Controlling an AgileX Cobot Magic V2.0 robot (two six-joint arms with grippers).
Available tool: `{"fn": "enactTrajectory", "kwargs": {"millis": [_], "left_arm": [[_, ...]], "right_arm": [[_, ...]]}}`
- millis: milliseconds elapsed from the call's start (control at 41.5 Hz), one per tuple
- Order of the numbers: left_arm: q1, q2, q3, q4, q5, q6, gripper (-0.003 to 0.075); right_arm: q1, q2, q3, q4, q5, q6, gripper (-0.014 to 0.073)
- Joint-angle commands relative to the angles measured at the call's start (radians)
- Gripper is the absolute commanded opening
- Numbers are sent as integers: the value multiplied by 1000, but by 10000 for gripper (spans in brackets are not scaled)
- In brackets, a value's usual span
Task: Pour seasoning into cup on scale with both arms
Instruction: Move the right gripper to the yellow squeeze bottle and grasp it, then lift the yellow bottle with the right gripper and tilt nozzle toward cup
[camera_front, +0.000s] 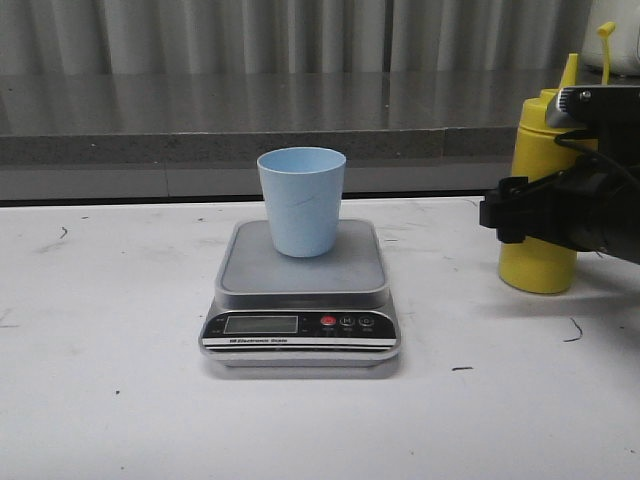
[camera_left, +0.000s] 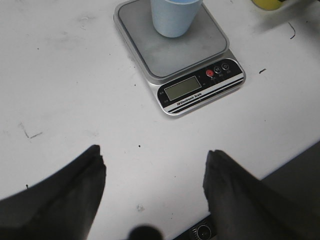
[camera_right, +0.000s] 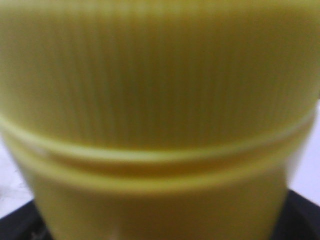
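The pale blue cup (camera_front: 301, 200) stands upright on the grey platform of the silver scale (camera_front: 300, 290); both also show in the left wrist view, the cup (camera_left: 175, 17) and the scale (camera_left: 200, 87). The yellow seasoning bottle (camera_front: 537, 255) stands upright on the table at the right, its cap tethered open. My right gripper (camera_front: 510, 215) reaches in from the right at the bottle's mid-height, with the bottle between its fingers. The bottle (camera_right: 160, 100) fills the right wrist view and hides the fingertips. My left gripper (camera_left: 155, 160) is open and empty over bare table, well short of the scale.
The white table (camera_front: 110, 380) has small dark scuff marks. A grey ledge and a corrugated wall run along the back. The table's near edge shows in the left wrist view (camera_left: 295, 170).
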Motion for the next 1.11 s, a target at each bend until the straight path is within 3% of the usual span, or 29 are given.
{"fn": "enactTrajectory", "kwargs": {"millis": [0, 96, 193, 410, 603, 1085], "left_arm": [[-10, -10, -28, -11, -61, 0, 418], [-10, -10, -28, -11, -61, 0, 418], [-10, -10, -28, -11, -61, 0, 418], [-10, -10, -28, -11, -61, 0, 418], [-10, -10, -28, -11, -61, 0, 418], [-10, -10, -28, -11, -61, 0, 418]], "right_arm": [[-2, -39, -23, -2, -74, 0, 520], [-2, -40, -23, -3, -73, 0, 376], [0, -49, -23, -5, -54, 0, 309], [0, -138, -22, -67, 43, -78, 310], [0, -283, -30, -87, 243, -221, 310], [74, -379, -340, -169, 957, -650, 310]]}}
